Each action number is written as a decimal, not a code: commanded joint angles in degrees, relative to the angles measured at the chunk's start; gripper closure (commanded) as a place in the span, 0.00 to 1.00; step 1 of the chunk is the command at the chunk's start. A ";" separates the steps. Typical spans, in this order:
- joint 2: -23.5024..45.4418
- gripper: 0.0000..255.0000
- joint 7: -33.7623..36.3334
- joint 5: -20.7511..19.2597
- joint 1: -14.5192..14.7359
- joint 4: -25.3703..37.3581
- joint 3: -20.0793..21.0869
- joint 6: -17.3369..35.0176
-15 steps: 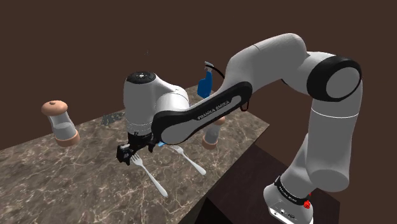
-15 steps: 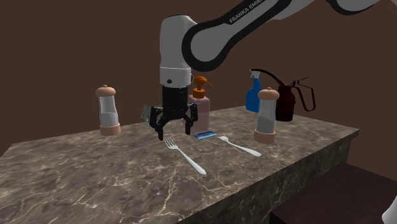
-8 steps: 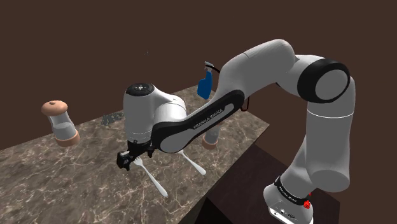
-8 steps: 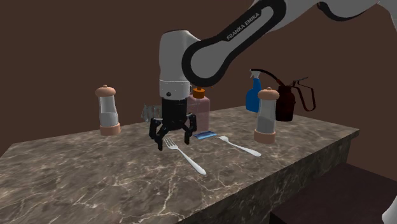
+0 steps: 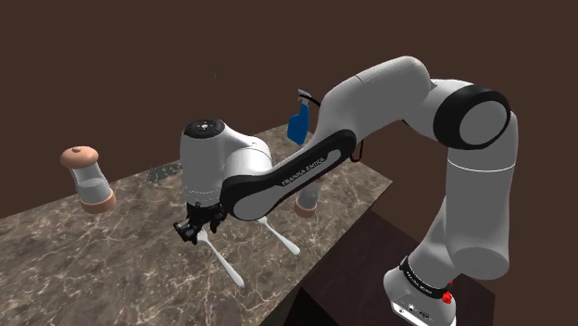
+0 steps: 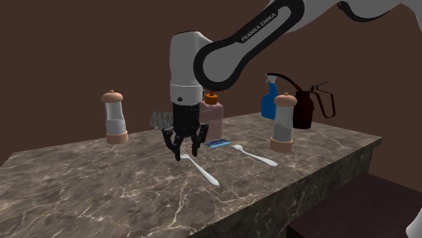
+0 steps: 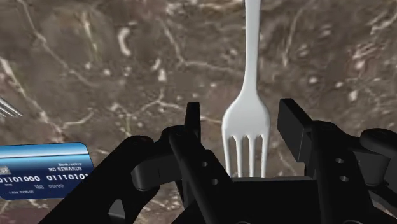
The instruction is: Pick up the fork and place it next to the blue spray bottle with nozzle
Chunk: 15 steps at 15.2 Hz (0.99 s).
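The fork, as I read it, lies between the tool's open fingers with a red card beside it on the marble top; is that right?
Not quite: the card is blue, not red, as the wrist view shows. Otherwise yes: the fork lies between the tool's open fingers, the card beside it on the marble top.

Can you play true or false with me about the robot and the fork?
1. The gripper is down at the pronged end of a white fork, with one finger on each side. True.
2. The fork is up in the air. False: it lies flat on the marbled tabletop.
3. A blue card lies on the table close to the gripper. True.
4. The blue spray bottle has tipped over. False: it stands upright near the table's far edge.
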 commanded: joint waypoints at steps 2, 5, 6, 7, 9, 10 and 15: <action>0.28 1.00 0.05 0.07 0.16 -0.14 0.12 0.87; 0.62 1.00 0.17 -0.02 0.39 0.46 0.09 0.58; 0.51 1.00 0.16 -0.03 0.31 0.10 0.08 0.83; 0.60 1.00 0.31 -0.03 0.50 0.47 0.13 0.53; -0.09 1.00 -0.19 0.33 -0.02 0.02 0.29 0.37; -0.53 1.00 -0.40 0.63 -0.14 0.19 0.47 -0.20; -2.60 1.00 -1.38 2.07 -0.67 1.30 1.26 -3.14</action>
